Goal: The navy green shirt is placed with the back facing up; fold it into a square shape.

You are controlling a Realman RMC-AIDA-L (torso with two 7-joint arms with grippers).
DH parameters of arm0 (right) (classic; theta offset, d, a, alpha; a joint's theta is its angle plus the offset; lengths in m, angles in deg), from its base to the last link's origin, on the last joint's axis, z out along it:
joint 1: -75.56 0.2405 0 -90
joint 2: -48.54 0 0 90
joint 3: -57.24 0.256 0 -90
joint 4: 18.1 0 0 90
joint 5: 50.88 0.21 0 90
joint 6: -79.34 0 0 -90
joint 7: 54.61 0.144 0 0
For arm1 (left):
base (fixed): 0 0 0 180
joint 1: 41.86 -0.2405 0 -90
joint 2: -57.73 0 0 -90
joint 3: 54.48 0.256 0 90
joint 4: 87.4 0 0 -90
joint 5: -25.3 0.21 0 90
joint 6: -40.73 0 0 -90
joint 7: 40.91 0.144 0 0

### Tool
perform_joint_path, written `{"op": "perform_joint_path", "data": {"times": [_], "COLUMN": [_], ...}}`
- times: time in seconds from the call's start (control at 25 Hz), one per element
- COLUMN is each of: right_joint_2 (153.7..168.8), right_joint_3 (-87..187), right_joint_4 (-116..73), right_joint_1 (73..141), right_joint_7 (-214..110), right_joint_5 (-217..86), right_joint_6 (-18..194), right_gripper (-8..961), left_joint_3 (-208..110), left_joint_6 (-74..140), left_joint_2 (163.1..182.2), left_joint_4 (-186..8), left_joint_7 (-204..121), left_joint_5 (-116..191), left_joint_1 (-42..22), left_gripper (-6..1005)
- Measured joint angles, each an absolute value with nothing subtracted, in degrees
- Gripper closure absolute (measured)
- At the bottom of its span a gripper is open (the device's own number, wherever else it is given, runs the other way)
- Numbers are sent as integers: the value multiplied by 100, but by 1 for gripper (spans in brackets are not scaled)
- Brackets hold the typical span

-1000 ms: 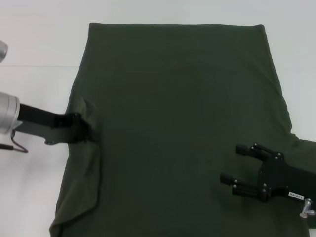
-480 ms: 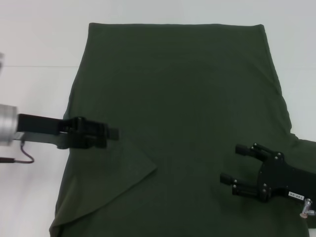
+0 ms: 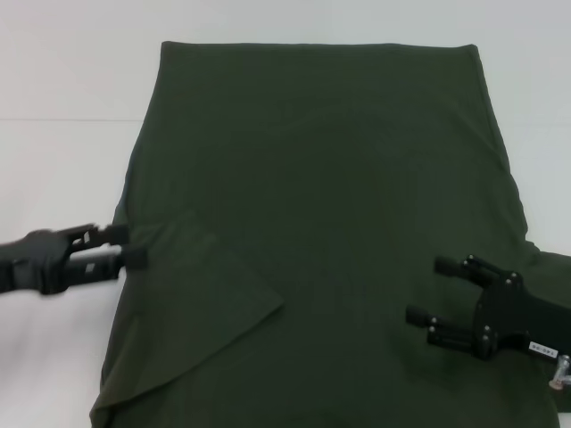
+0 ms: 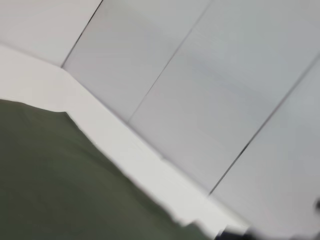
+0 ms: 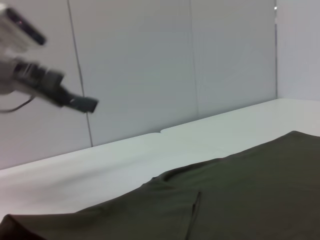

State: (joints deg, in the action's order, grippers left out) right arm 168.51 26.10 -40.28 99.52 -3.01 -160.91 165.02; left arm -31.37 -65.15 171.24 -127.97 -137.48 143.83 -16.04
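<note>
One fold so far: we see the left sleeve turned inward as a triangular flap (image 3: 210, 285) on the navy green shirt (image 3: 330, 205).
Shirt: we find it spread back-up across the white surface (image 3: 62, 80), its far edge straight, its near edge running out of the head view.
Left gripper (image 3: 134, 258): we place it at the shirt's left edge, just beside the flap's far corner; it carries no cloth, and its fingers stand apart.
Right gripper (image 3: 428, 290): we see it hovering over the near right part of the shirt with its fingers spread apart, holding nothing.
Right sleeve (image 3: 535, 254): we see it poking out past the right edge, not yet folded.
Step in hand: we judge the sleeve-tucking stage, left side done, right side pending.
Next move: we think the right gripper must reach right to the sleeve edge, pinch it, and draw it inward to mirror the left flap before any lengthwise fold.
</note>
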Motion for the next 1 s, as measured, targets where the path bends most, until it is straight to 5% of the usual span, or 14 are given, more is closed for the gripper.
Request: {"op": "perform_joint_path", "data": {"times": [0.44,0.84,1.0], "right_joint_2": [16754,16030,15934], "right_joint_3": [2766,3904,4128], "right_joint_4": [-5936,-7420,-7546], "right_joint_1": [9505,9217,9232], "right_joint_7": [2988,8152,8476], "right_joint_5": [-16272,-17375,-17980], "right_joint_6": [17128,18248,18360], "right_gripper": [34,34,34], "left_joint_3": [-3084,-3051,-2921], "left_joint_6": [-6287,-6350,-6336], "left_joint_2": [17395,17369,17362], "left_joint_4": [-13355,-13377,-13380], "left_joint_7": [-11930,-11868,-11803], "left_joint_5": [14982,14983,14993], "left_joint_1": [-2142,-1989,-1931], "left_gripper": [149,148,148]}}
